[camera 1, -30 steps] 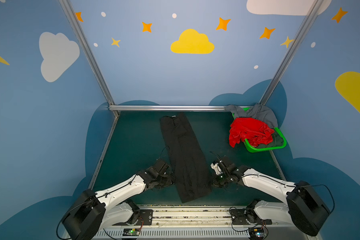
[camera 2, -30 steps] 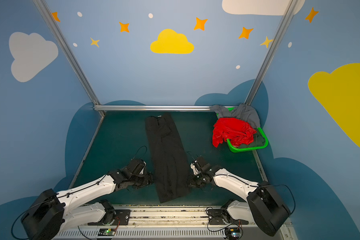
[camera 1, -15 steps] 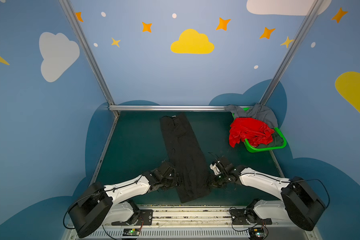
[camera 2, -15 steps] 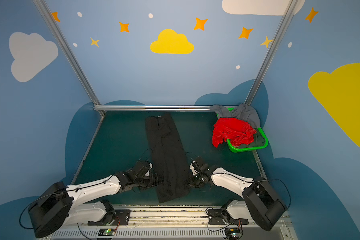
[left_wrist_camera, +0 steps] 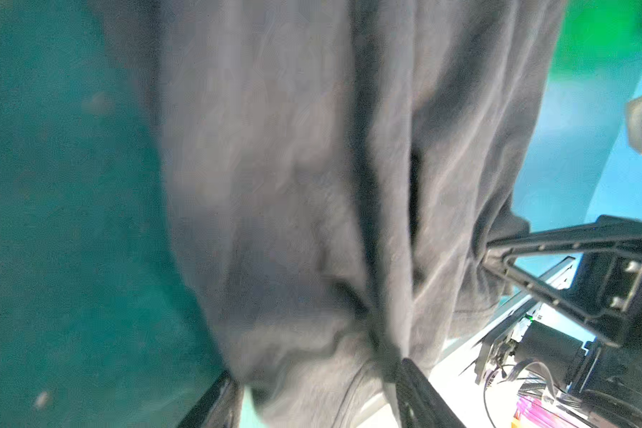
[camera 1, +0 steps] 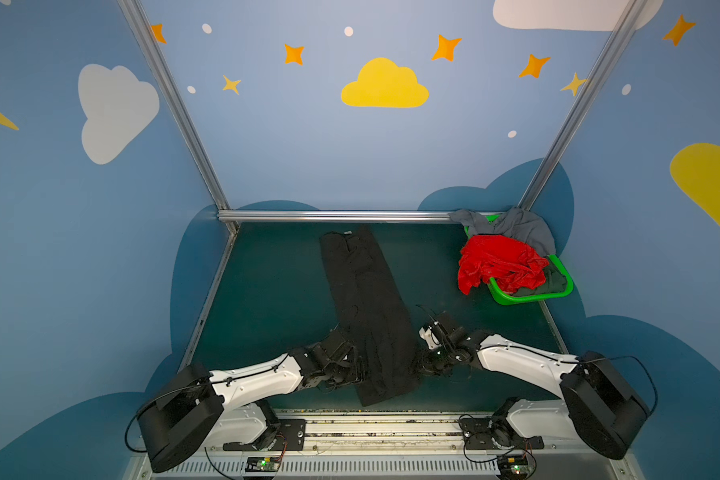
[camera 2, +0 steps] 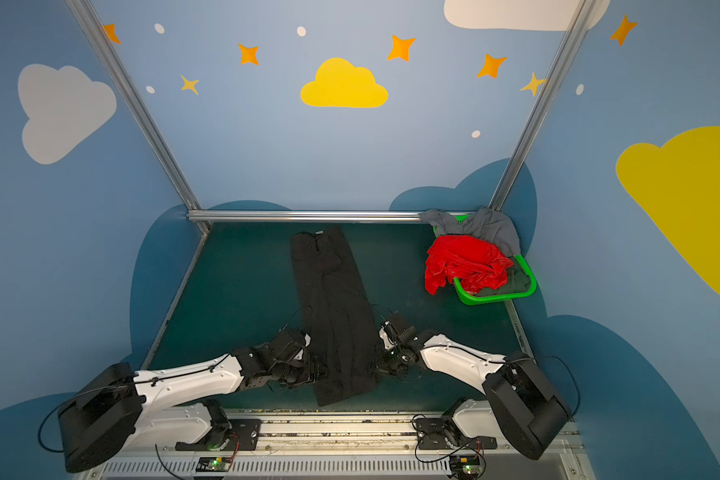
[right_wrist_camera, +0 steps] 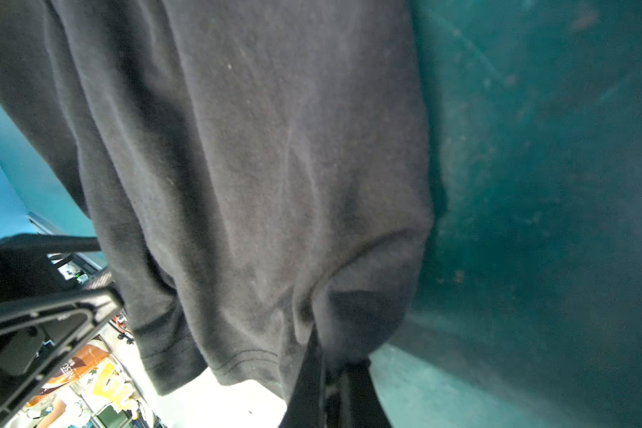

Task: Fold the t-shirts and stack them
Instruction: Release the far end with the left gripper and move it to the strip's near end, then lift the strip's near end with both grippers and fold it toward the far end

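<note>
A black t-shirt (camera 1: pixel 366 311) (camera 2: pixel 333 311), folded into a long narrow strip, lies down the middle of the green table from the back rail to the front edge. My left gripper (camera 1: pixel 359 369) (left_wrist_camera: pixel 315 374) stands open at the strip's left edge near its front end, with black cloth (left_wrist_camera: pixel 312 185) bunched between the fingers. My right gripper (camera 1: pixel 420 368) (right_wrist_camera: pixel 334 355) is shut on the strip's right edge (right_wrist_camera: pixel 256 166), directly across from it. A red t-shirt (camera 1: pixel 499 266), a grey one (camera 1: pixel 516 228) and a dark green one (camera 1: pixel 555 282) are heaped in the basket.
The bright green basket (camera 1: pixel 533 297) (camera 2: pixel 499 297) stands at the back right corner, with red cloth spilling over its left rim. An aluminium rail (camera 1: pixel 333 216) runs along the back edge, with walls close on three sides. The arm bases sit on the front rail (camera 1: pixel 371 428).
My left gripper has slid towards the front and right, onto the black shirt's left edge. The right gripper has shifted a little towards the front, still shut on the cloth.
</note>
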You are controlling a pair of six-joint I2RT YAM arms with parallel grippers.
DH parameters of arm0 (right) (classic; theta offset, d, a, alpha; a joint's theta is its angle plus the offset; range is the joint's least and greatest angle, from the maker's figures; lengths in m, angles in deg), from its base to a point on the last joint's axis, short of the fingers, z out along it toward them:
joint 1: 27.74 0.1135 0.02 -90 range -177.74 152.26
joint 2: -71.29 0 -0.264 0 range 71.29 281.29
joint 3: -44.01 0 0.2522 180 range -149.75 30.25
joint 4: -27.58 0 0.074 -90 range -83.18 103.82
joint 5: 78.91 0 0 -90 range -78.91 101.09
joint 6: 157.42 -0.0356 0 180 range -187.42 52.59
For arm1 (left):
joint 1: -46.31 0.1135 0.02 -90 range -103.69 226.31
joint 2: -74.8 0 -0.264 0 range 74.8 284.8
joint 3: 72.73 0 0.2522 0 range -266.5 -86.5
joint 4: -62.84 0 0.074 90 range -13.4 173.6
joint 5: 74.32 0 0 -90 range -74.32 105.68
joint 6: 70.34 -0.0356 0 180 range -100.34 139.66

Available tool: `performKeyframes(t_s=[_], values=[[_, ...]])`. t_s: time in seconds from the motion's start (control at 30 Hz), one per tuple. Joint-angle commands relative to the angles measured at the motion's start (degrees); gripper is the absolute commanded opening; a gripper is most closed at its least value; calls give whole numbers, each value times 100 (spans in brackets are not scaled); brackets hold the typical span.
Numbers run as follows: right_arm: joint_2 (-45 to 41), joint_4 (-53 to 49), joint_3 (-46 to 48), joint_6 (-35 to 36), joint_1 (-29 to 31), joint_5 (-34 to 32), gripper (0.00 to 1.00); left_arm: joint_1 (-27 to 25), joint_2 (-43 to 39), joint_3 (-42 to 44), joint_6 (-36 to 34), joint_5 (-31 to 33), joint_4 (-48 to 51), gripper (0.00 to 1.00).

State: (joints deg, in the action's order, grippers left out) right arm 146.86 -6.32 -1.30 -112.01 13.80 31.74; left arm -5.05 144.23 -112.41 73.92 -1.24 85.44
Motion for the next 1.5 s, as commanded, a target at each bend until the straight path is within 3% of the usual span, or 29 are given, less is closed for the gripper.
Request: performKeyframes(t_s=[0.0,0.17,0.43,0.5,0.6,0.7,0.93,1.2,1.47], values=[[-14,-88,-104,-31,47,-51,0,-108,-204,104,9,243,791,69],[-71,-89,-62,-71,55,-69,0,-170,-306,319,13,277,550,64],[-78,1,2,-146,57,-43,0,-380,501,114,-35,128,139,55],[-87,-11,-7,-91,73,-55,0,-406,736,-90,-111,149,305,46],[-136,-385,-156,100,139,-332,0,-408,1005,-443,-227,275,752,21],[-290,-441,-178,153,148,-371,0,-414,968,-592,-292,319,882,4],[-629,-492,-255,162,196,-259,0,-393,537,-954,-450,899,1458,3],[-856,-569,-415,103,323,-197,0,-163,-19,-944,-574,1033,1755,3],[-548,-644,-873,-11,608,-255,0,262,-658,-785,-689,1051,2069,3]])
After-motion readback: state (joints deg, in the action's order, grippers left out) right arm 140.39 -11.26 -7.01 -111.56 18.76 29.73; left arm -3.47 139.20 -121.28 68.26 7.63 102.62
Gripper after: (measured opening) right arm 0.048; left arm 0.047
